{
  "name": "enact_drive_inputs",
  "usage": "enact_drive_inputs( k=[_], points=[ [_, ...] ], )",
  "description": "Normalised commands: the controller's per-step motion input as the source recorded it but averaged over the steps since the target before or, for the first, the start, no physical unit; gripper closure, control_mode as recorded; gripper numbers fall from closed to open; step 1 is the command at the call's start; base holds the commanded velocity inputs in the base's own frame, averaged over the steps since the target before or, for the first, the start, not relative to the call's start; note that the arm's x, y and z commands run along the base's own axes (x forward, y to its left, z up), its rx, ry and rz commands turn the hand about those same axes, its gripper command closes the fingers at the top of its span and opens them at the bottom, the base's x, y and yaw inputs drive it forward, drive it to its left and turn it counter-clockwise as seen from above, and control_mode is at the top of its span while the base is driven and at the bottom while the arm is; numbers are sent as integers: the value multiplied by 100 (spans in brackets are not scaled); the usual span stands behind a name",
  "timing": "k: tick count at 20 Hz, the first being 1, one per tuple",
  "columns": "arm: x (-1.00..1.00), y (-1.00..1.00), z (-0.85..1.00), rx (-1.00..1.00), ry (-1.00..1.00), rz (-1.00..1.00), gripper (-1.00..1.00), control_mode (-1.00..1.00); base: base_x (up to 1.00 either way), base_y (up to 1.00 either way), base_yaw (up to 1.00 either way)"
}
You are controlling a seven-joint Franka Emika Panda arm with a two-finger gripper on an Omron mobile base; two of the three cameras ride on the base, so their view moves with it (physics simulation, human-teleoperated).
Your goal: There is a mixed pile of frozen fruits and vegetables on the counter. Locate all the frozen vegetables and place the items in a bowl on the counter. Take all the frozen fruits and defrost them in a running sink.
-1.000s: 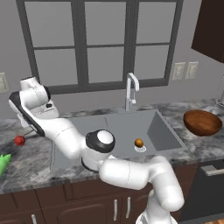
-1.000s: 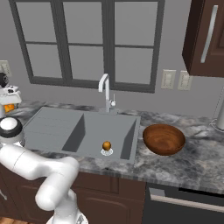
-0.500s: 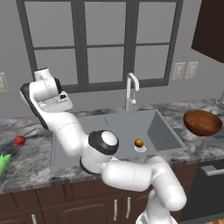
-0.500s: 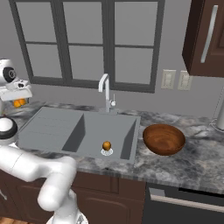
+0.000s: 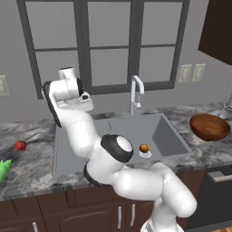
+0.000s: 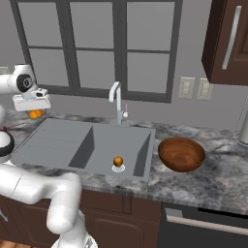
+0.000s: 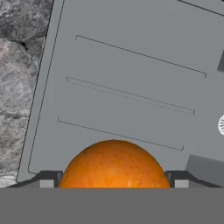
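My gripper (image 7: 113,180) is shut on a bright orange ball (image 7: 113,162), one of the frozen fruits. In the right base view the gripper (image 6: 34,109) hangs high over the left end of the sink's ribbed drainboard (image 6: 48,143), the orange ball (image 6: 35,115) under it. A darker brownish orange ball (image 5: 143,147) (image 6: 117,161) rests on the drain in the basin. At the far left of the counter (image 5: 31,163) lie the green pointed vegetable (image 5: 3,168) and a red ball (image 5: 20,145). The wooden bowl (image 5: 209,127) (image 6: 181,154) stands right of the sink.
The pale gooseneck tap (image 5: 135,93) (image 6: 116,101) rises behind the basin. Windows back the counter, and a dark wall cabinet (image 6: 227,38) hangs at the upper right. In the hand view the drainboard (image 7: 131,65) lies below, with marbled counter (image 7: 17,65) to its left.
The arm has swung right and risen, carrying the bright orange ball from over the left counter to above the drainboard. The ball in the sink, the bowl and the pile stayed put.
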Motion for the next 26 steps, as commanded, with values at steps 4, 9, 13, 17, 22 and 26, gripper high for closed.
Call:
enact_drive_inputs(
  k=[4,9,13,17,22,26],
  points=[
    [-15,-79,0,7,-4,0,100,-100,0,0,0],
    [-16,-73,0,4,-9,0,100,-100,0,0,0],
    [-16,-61,0,0,-13,0,100,-100,0,0,0],
    [-13,-65,0,1,-11,0,100,-100,0,0,0],
    [-15,-66,0,2,-9,0,100,-100,0,0,0],
    [-20,-72,0,3,-10,0,100,-100,0,0,0]
  ],
)
